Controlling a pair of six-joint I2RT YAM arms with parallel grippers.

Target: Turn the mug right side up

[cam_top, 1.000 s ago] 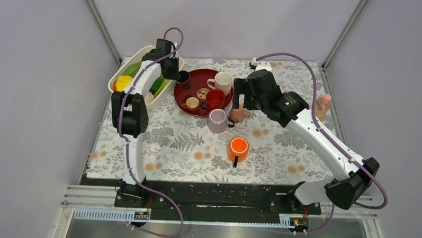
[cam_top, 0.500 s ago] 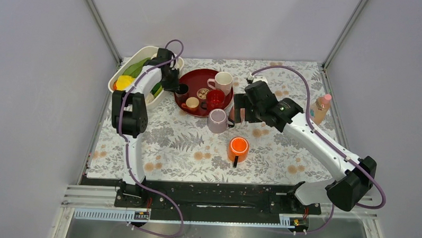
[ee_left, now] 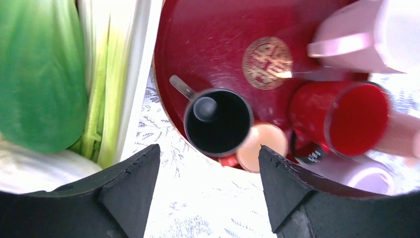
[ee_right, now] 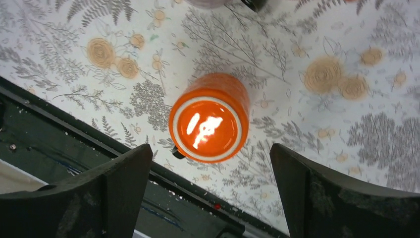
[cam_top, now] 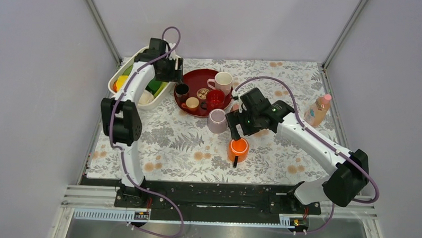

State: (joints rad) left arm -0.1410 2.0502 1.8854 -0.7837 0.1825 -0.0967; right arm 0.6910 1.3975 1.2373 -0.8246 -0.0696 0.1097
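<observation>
Orange mug point(ee_right: 209, 124): base up, on the cloth, nearer the arm bases than the red tray point(cam_top: 194, 79). I see the right gripper point(ee_right: 210, 148) above it, fingers spread wide. Left gripper point(ee_left: 208, 150): over the tray's black mug point(ee_left: 218, 121), fingers apart.

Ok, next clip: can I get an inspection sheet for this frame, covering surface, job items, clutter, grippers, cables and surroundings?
Surface: floral tablecloth, lying flat; no spills seen.
Job's things: orange mug stands base up on the cloth, handle toward the arm bases.
Clutter: red tray holding several cups; lilac mug on the cloth beside it; white basket of vegetables; pink-capped bottle.
Grippers: right gripper open above the orange mug, no contact seen; left gripper open above the tray's edge.
Cables: purple cables loop from both arms, clear of the mugs.
Surroundings: grey walls and metal frame posts; nothing else seen.
</observation>
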